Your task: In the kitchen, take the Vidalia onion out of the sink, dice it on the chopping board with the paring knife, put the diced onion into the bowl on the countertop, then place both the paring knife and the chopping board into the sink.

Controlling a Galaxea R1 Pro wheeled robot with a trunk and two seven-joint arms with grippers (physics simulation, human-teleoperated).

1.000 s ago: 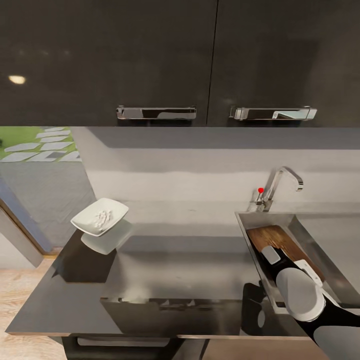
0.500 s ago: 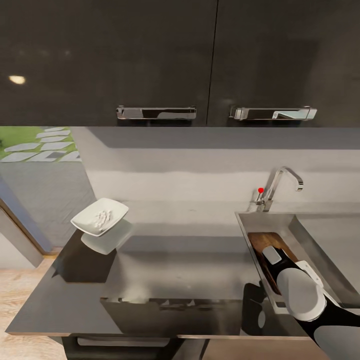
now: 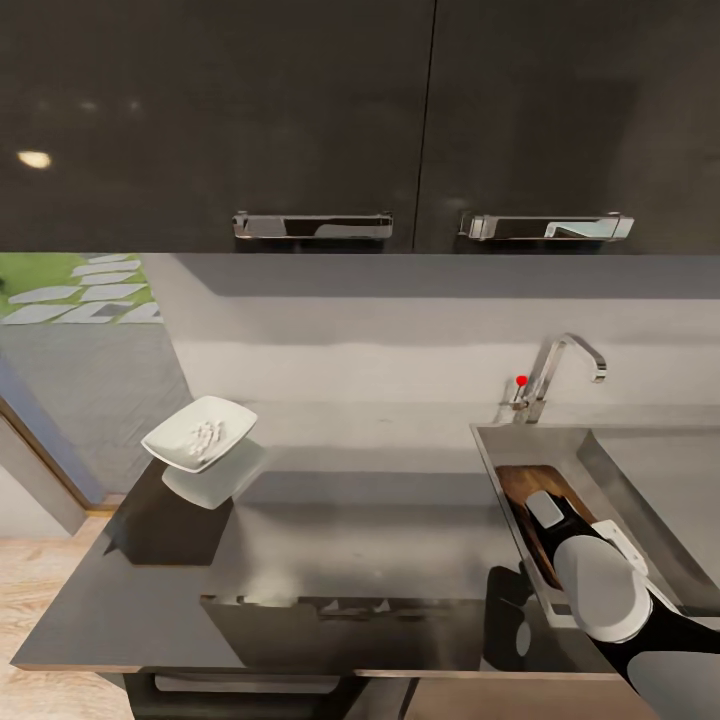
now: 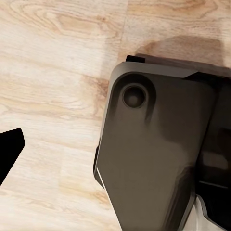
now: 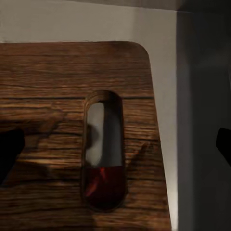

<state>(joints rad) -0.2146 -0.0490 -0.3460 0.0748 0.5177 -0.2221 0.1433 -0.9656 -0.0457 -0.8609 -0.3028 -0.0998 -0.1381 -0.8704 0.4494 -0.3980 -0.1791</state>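
Chopping board [image 5: 72, 144] — lies in the sink [image 3: 600, 445], directly under our right hand [image 5: 115, 144], whose fingers stand spread apart, gripping nothing; left hand's state — we cannot tell.

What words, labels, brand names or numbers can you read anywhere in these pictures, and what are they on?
None: no readable text, number or brand shows in any view.
The chopping board bears only wood grain and its handle slot.
The bowl, the sink and the tap with its red knob are unmarked.
The glossy cabinet doors carry only reflections and chrome handles.
The right arm's grey shell shows no lettering.
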